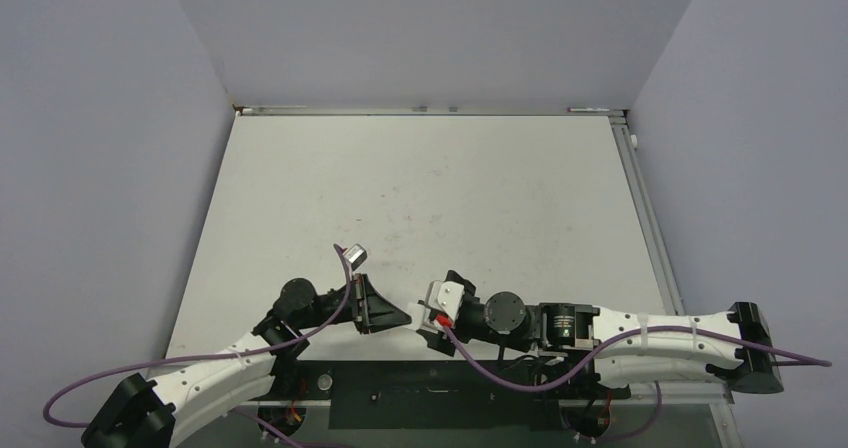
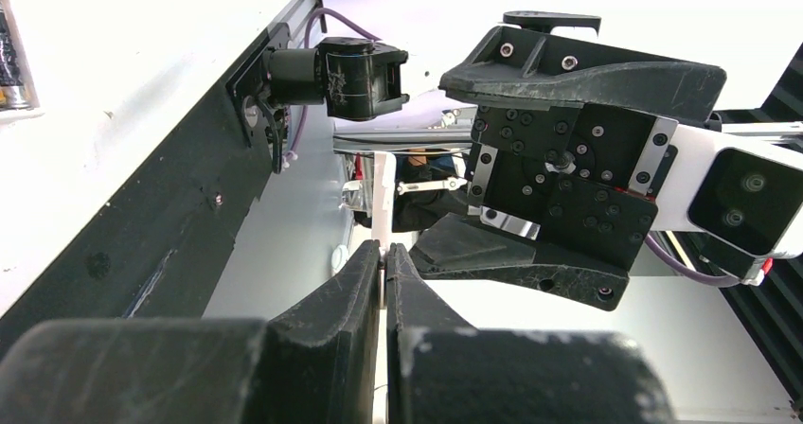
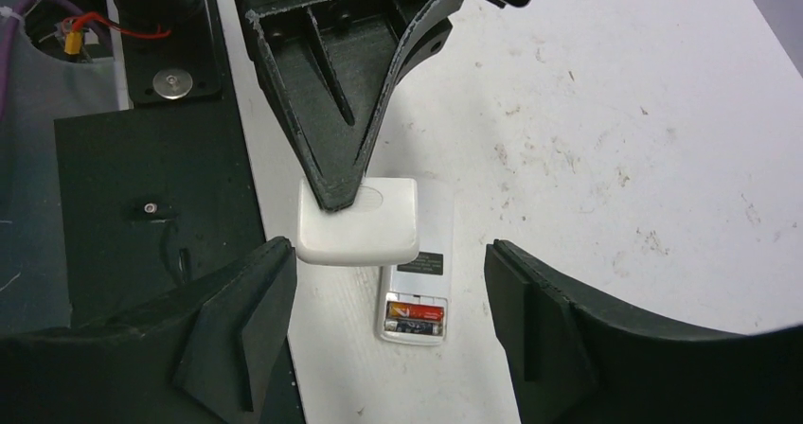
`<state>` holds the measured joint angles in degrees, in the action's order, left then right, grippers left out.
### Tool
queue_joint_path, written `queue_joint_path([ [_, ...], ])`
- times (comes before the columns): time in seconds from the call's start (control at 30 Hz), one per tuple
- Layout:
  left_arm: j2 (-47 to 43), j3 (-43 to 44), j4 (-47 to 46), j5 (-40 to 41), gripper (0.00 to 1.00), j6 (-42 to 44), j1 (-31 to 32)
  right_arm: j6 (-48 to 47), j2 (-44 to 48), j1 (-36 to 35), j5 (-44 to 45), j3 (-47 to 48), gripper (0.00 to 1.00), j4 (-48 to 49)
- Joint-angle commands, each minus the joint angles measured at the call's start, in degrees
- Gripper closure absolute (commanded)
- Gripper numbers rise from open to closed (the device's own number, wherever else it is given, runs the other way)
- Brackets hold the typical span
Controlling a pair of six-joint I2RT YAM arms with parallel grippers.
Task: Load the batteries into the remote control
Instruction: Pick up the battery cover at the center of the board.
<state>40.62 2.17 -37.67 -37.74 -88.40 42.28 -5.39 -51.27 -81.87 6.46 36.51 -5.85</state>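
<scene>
- The left gripper (image 2: pixel 383 254) is clamped on a white cover (image 3: pixel 358 223), which is held over the left end of the remote (image 3: pixel 426 254).
- The remote is laid back-up on the table (image 3: pixel 615 159) by the near edge. Its long axis is judged left-right, with the open bay and batteries (image 3: pixel 414 315) pointing right.
- The cover should be squared to that axis, then slid on.
- The right gripper (image 3: pixel 386 258) is spread apart in the air facing the cover, and nothing is held.
</scene>
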Motion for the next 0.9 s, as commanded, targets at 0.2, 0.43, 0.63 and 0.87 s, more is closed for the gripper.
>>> queue_joint_path([
  [0.2,-1.2,0.6,-4.4,-0.4,1.00,-1.0,0.2,-0.6,-2.0,-1.1,-1.7,-0.4,0.30,5.3],
  [0.43,-1.2,1.0,-4.5,-0.8,1.00,-1.2,0.1,-0.6,-2.7,-1.1,-0.7,-0.7,0.30,5.4],
  [0.63,-0.9,1.4,-5.0,-0.9,1.00,-1.4,0.1,-0.5,-3.8,-1.2,-1.2,-0.6,0.35,6.2],
  [0.87,-0.9,1.1,-5.2,-0.8,1.00,-1.6,0.2,-0.7,-3.5,-1.1,-1.6,-0.9,0.45,7.5],
])
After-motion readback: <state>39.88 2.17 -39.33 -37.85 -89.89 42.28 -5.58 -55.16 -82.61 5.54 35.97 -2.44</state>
